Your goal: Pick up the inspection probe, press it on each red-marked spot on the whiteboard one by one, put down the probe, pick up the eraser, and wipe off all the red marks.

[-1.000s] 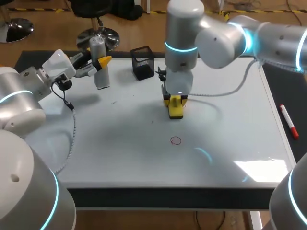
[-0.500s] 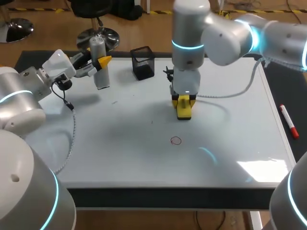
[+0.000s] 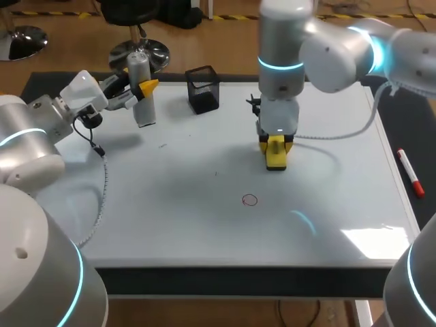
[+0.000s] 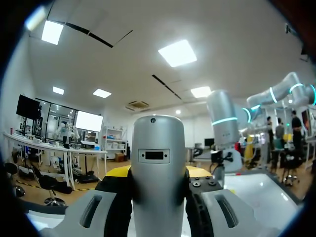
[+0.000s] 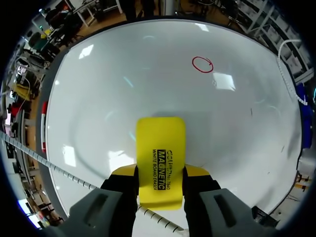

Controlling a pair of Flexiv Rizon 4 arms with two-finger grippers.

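My left gripper (image 3: 145,87) is shut on the inspection probe (image 3: 139,85), a grey upright cylinder, over the whiteboard's (image 3: 170,218) far left corner. In the left wrist view the probe (image 4: 158,138) fills the space between that gripper's (image 4: 158,178) fingers. My right gripper (image 3: 275,142) is shut on the yellow eraser (image 3: 276,158), low over the board's middle. One red circle mark (image 3: 250,199) lies nearer the front, left of the eraser. In the right wrist view the eraser (image 5: 160,143) sticks out from the gripper (image 5: 160,173), and the red mark (image 5: 202,64) lies ahead of it, off to one side.
A black mesh holder (image 3: 202,88) stands at the board's far edge, between the two grippers. A red marker (image 3: 411,172) lies off the board's right edge. A coiled cable (image 3: 102,191) hangs from my left arm over the board's left side.
My right arm has slid to the right with the eraser, away from the board's centre line. The left arm and the probe have kept still.
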